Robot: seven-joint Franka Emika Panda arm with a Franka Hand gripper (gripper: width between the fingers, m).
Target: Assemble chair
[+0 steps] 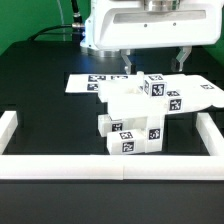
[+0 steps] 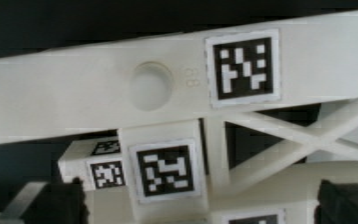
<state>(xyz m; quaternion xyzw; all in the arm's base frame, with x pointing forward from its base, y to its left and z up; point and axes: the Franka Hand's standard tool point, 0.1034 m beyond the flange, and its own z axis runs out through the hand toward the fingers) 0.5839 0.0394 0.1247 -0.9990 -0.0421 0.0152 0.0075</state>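
Chair (image 1: 140,112), part-built mid-table inside the rails (image 1: 60,165), looks light, rigid and slick; gripper (image 1: 155,62) hangs above, jaws spread and empty; grasp a flat-sided block, judged safest.

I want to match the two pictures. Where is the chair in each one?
Exterior view: the chair stands mid-table, below the open gripper, in front of the marker board.
Wrist view: the chair fills the picture close up.
Shared landmark: its black-and-white square tags.
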